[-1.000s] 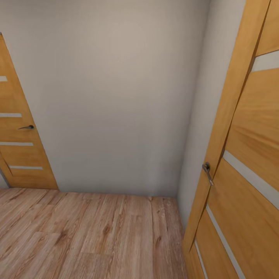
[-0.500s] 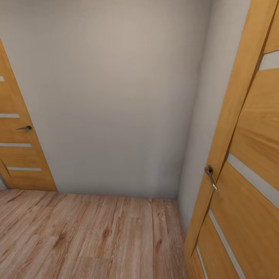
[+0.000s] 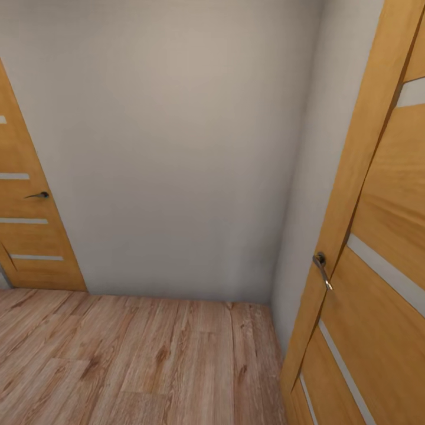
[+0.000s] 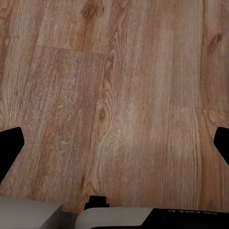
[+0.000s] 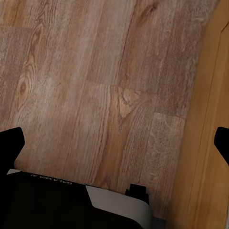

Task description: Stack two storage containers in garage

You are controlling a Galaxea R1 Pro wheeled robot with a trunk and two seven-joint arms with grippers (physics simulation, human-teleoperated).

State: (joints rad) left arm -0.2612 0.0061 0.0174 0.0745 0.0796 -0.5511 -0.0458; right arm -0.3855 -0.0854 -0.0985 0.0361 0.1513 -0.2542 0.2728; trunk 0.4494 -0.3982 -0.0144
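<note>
Head view, left to right: a wooden door (image 3: 26, 224) with a lever handle at the left edge, a pale wall (image 3: 177, 147) across the middle, wood plank floor (image 3: 136, 360) along the bottom, and a second wooden door (image 3: 378, 248) with its handle (image 3: 321, 268) filling the right.

Compared with a second ago, the whole picture has slid slightly: the left door sits further out of frame, the right handle lower. Over the last half second almost nothing shifts, so I judge the slight move forward has nearly paused.

Left gripper (image 4: 114, 148) and right gripper (image 5: 114, 148) both hang spread wide over bare planks, holding nothing.

No containers in sight; their location cannot be told, and the robot looks to be in transit.
</note>
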